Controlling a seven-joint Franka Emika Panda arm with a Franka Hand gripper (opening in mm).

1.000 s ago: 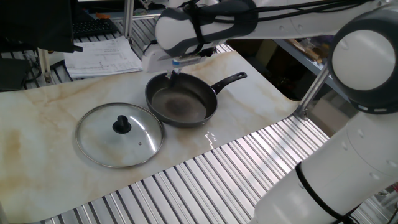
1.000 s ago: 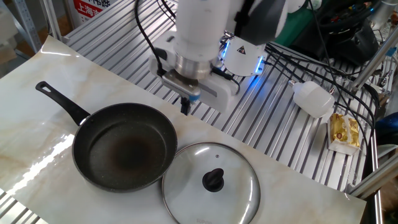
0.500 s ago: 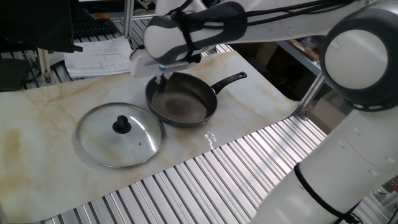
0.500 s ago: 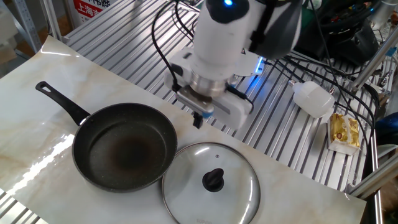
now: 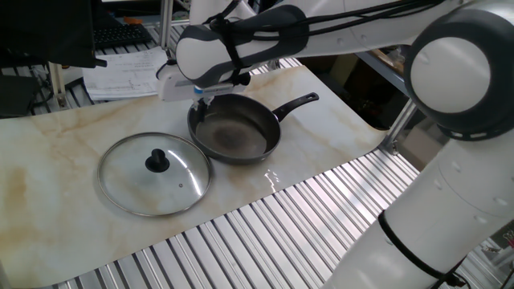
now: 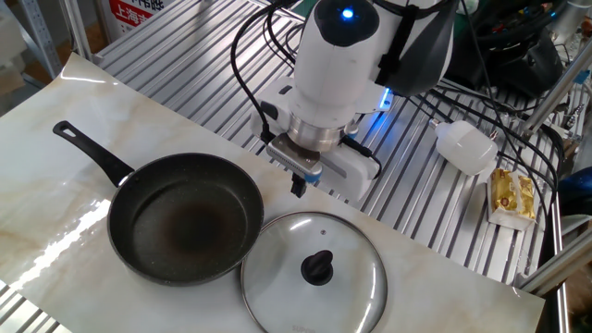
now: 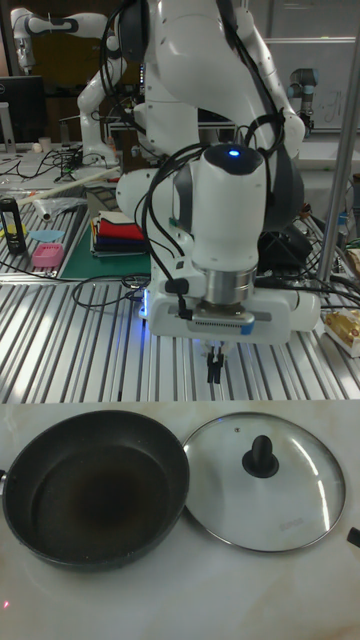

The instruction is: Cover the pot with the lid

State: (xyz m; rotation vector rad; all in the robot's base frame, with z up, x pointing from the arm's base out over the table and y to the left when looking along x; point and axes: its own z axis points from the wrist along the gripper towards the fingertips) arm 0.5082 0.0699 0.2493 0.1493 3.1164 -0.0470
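Observation:
The pot [image 5: 234, 132] is a shallow black pan with a long handle, lying empty on the marble board; it also shows in the other fixed view [image 6: 185, 217] and the tall view [image 7: 95, 490]. The lid [image 5: 155, 175], clear glass with a black knob, lies flat on the board right beside the pot [image 6: 314, 273] [image 7: 262, 482]. My gripper [image 5: 198, 99] [image 6: 298, 185] hangs in the air behind the gap between pot and lid [image 7: 214, 372], pointing down. Its fingers are together with nothing held.
Papers [image 5: 132, 72] lie at the board's far edge. A white bottle [image 6: 465, 146] and a yellow packet [image 6: 511, 196] rest on the metal slats behind the lid. Cables and the arm's base stand close behind the gripper.
The gripper has moved sideways from above the pot's far rim toward the lid's side. Pot and lid have not moved.

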